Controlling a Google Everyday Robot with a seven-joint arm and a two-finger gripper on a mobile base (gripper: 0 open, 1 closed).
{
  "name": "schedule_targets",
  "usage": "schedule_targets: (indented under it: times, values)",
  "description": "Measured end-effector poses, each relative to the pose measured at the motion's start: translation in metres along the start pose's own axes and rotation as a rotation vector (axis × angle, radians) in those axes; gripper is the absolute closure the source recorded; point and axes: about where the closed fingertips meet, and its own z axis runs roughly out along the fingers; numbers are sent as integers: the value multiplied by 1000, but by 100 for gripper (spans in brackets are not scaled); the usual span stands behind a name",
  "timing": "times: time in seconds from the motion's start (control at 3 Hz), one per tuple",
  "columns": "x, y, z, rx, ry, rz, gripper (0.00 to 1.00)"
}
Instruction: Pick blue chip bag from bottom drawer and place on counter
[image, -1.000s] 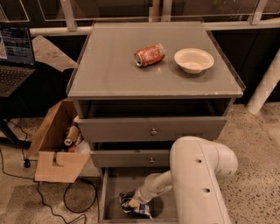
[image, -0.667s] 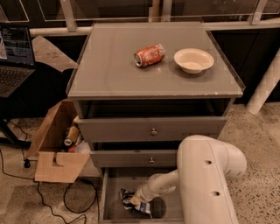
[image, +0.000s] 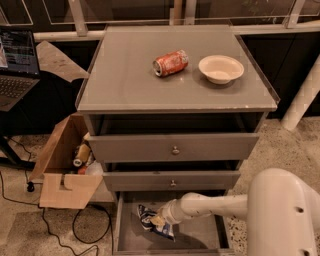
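The blue chip bag (image: 151, 220), dark blue with white patches, is in the open bottom drawer (image: 200, 236), left of its middle. My gripper (image: 161, 220) reaches into the drawer from the right on a white arm and is shut on the bag's right side, holding it tilted a little above the drawer floor. The grey counter (image: 125, 75) on top of the cabinet is well above the gripper.
A dented orange soda can (image: 170, 62) and a cream bowl (image: 221, 68) sit on the counter's back half, the can near the middle and the bowl to its right. The two upper drawers (image: 175, 149) stand slightly open above the gripper. An open cardboard box (image: 67, 170) and cables lie on the floor to the left. A laptop (image: 17, 60) is at far left.
The bag has risen slightly from the drawer floor with the gripper. The arm's large white link has shifted right and lower in the view.
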Motion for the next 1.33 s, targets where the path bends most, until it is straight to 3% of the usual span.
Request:
schedule_targets:
  times: [0.67,1.33]
  values:
    - [-31,15,-52,-106,-43,-38,100]
    - [-36,21,-53,-103,-41,-57,100]
